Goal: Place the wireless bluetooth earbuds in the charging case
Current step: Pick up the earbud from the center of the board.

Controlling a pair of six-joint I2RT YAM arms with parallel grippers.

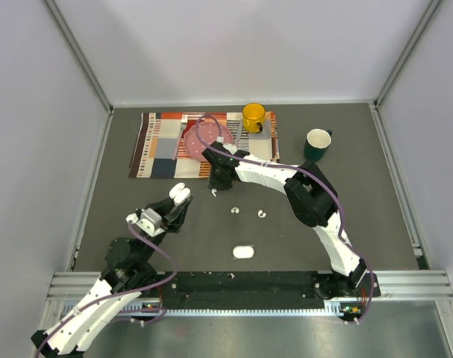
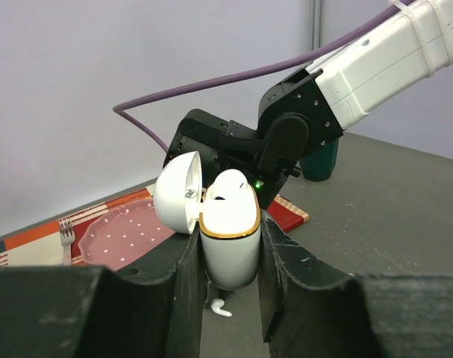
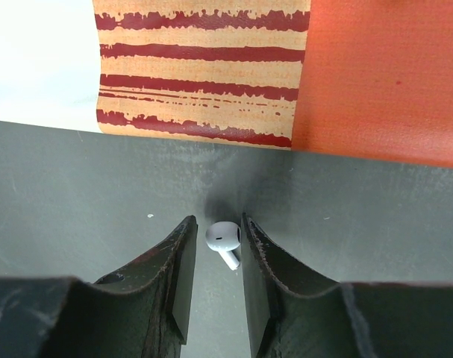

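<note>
White charging case, lid open, clamped in left end effector; right end effector ajar astride earbud. Overhead only: three earbuds, two cases.

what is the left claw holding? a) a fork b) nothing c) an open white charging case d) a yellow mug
C: the left wrist view shows the left claw clamped on the sides of the charging case, which stands open.

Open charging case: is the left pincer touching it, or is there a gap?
Touching. The left wrist view shows the open charging case clamped in the left pincer, with both fingers pressed flat against its sides and no gap.
</note>
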